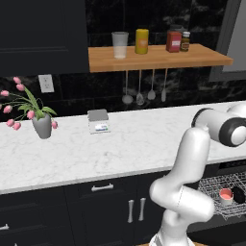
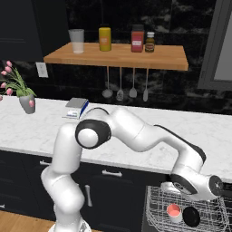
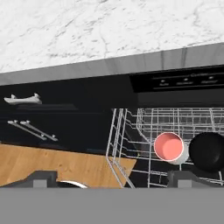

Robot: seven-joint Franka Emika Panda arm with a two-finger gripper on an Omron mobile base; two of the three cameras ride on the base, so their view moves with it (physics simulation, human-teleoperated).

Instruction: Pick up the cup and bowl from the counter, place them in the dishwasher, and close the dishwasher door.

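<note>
The pink cup (image 3: 169,147) and black bowl (image 3: 208,151) sit touching in the dishwasher (image 3: 183,83) wire rack (image 3: 127,140), the gripper (image 3: 111,177) wide open and empty above them

Cup (image 1: 226,194) beside bowl (image 1: 239,194) in rack (image 1: 211,185)

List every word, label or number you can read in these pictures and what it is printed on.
None can be read.
Dishwasher control strip: faint pale marks, too small and blurred.
Red jar and small dark jar on the wooden shelf: labels, no legible lettering.
Kitchen scale on the counter: display blurred.
</note>
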